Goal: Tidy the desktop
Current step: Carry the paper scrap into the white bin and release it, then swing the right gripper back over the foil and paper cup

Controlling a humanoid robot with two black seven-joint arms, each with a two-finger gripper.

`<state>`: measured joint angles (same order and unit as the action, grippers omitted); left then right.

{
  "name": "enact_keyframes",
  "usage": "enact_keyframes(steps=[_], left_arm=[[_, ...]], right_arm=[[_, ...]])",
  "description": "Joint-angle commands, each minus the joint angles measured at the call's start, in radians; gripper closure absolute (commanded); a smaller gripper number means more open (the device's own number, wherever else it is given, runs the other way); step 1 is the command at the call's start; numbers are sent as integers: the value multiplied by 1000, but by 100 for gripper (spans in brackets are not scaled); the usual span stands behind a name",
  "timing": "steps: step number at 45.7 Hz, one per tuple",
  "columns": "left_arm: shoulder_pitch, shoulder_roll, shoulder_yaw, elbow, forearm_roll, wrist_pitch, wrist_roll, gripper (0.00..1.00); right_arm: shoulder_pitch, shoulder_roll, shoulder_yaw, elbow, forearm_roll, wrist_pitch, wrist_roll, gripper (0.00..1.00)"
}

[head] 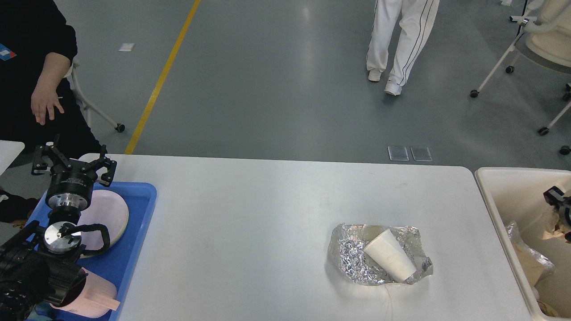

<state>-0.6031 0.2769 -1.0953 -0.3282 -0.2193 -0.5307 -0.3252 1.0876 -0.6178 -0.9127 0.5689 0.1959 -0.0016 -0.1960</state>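
Observation:
The white desktop holds a crumpled sheet of silver foil at the front right, with a white paper cup lying on its side on it. My left gripper is open and empty, held above the far end of the blue tray. Only a small black part of my right gripper shows at the right edge, above the cream bin, with crumpled brown paper just below it. I cannot tell whether it still grips the paper.
The blue tray holds a pink plate and a pink cup on its side. The bin also holds foil. A seated person is at the far left. Another person walks behind the table.

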Motion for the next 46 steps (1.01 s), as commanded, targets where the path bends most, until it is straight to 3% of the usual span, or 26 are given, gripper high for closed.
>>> enact_keyframes(steps=[1, 17, 24, 36, 46], left_arm=[[0, 1, 0, 0, 0, 0, 0, 4], [0, -1, 0, 0, 0, 0, 0, 4], [0, -1, 0, 0, 0, 0, 0, 4], [0, 1, 0, 0, 0, 0, 0, 4], [0, 1, 0, 0, 0, 0, 0, 4]], right_arm=[[-43, 6, 31, -11, -1, 0, 1, 0], [43, 23, 31, 11, -3, 11, 1, 0], [185, 16, 15, 147, -1, 20, 1, 0], [481, 12, -2, 350, 3, 169, 0, 0], [814, 81, -163, 483, 5, 366, 0, 0]])
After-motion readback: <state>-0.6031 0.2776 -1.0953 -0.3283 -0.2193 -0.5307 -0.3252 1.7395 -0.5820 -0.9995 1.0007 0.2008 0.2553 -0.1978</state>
